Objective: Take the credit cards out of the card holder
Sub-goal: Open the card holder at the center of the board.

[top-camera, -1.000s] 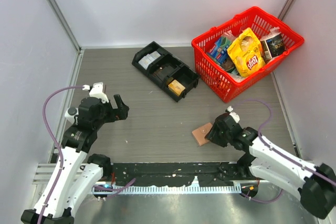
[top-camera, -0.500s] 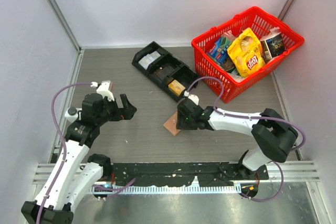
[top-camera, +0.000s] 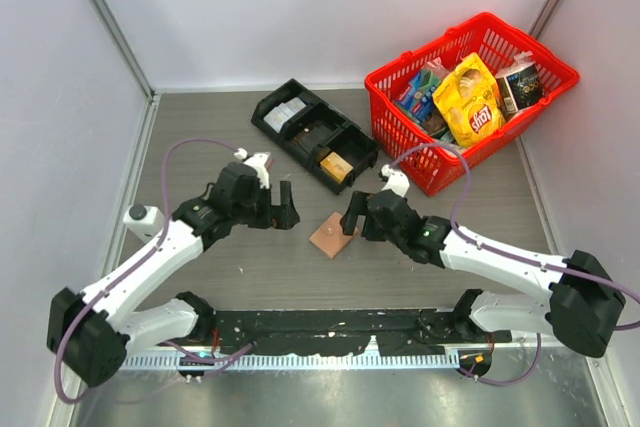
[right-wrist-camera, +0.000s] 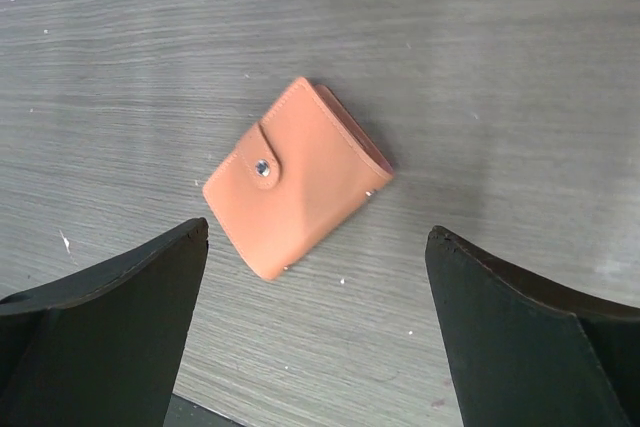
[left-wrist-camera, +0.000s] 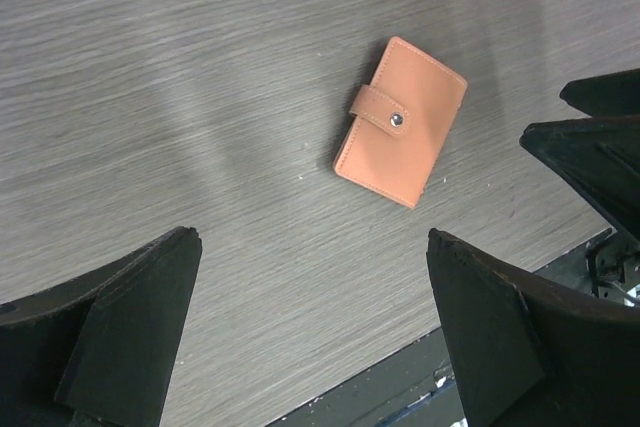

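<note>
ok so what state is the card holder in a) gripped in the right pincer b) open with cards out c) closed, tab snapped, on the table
c, the card holder lies shut on the table with its tab snapped

card holder (left-wrist-camera: 400, 122) shut, inside hidden, left fingers (left-wrist-camera: 120, 337) cropped

The card holder (top-camera: 333, 235) lies between left pincer (top-camera: 286, 207) and right pincer (top-camera: 352, 215).
</note>
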